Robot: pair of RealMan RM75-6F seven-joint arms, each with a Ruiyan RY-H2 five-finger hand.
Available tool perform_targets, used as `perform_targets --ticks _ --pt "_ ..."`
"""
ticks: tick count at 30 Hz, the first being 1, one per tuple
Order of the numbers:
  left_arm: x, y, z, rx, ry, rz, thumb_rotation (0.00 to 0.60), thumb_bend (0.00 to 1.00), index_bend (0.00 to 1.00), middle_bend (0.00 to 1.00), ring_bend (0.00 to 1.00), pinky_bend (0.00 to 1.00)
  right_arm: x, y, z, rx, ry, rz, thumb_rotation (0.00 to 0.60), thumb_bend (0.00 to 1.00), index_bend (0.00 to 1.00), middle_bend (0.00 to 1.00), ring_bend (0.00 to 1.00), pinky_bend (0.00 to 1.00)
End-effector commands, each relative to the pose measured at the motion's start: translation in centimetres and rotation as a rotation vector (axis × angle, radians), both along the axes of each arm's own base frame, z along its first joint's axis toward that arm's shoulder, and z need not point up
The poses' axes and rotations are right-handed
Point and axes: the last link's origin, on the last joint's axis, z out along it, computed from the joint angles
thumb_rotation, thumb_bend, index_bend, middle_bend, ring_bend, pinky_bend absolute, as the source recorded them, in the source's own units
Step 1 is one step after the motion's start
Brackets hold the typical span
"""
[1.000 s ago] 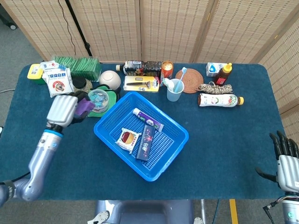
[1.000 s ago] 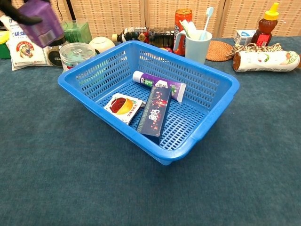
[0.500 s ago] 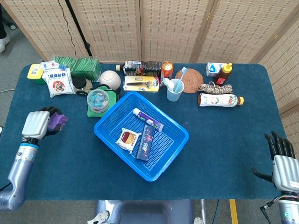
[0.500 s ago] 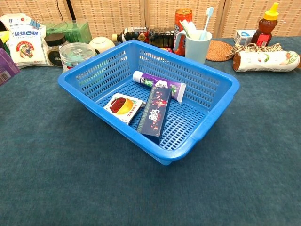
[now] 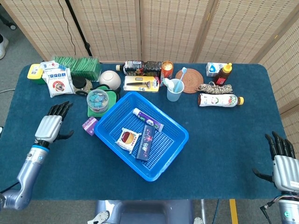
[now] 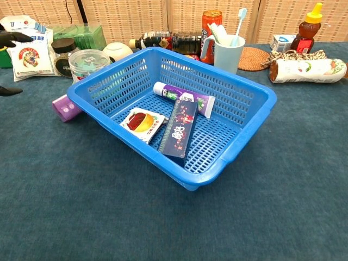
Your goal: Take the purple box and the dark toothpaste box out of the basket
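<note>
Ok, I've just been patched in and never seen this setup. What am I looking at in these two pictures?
A two-armed robot with fingered hands at a table. The head view looks down from above; the chest view looks across from lower down. The left hand is open, fingers spread, holding nothing. The right hand waits open at the table's edge. The purple box lies on the cloth beside the blue basket. The dark toothpaste box is still inside, with a toothpaste tube and a sachet.
</note>
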Motion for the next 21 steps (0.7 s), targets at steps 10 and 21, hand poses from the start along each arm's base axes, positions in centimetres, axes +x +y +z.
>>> perform_targets --ticks 10,21 --pt "-1.3 -5.4 7.9 0.11 0.074 0.061 0.6 0.25 0.0 0.0 0.0 0.0 0.8 -1.9 1.6 -0.023 0.068 0.041 0.6 0.0 0.0 0.0 0.0 0.0" --pt "-3.7 -12.0 10.3 0.15 0.12 0.243 0.6 0.26 0.0 0.0 0.0 0.0 6.4 -5.9 2.8 0.04 0.159 0.231 0.6 0.0 0.0 0.0 0.0 0.0"
